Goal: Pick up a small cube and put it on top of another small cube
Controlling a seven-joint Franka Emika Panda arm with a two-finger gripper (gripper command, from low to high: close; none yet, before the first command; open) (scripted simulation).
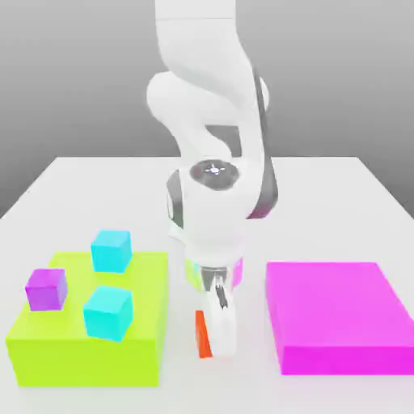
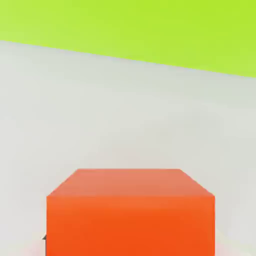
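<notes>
Small plain orange-red cube (image 1: pixel 203 333) on white counter (image 1: pixel 323 194), between lime-green block (image 1: pixel 89 356) on left and magenta slab (image 1: pixel 340 319) on right, directly within white gripper (image 1: pixel 217 340), jaws clamped on it.

1. bright, even, diffuse light throughout; no glare or hot spots.
2. the backdrop in the exterior view grades from paler grey at the top to dark grey near the white table (image 1: pixel 340 182).
3. shadows are faint; the lime block (image 1: pixel 121 356) has a top brighter than its front face.
4. the orange-red cube (image 2: pixel 130 215) has a paler top and a more saturated front.
5. edges look soft.
</notes>
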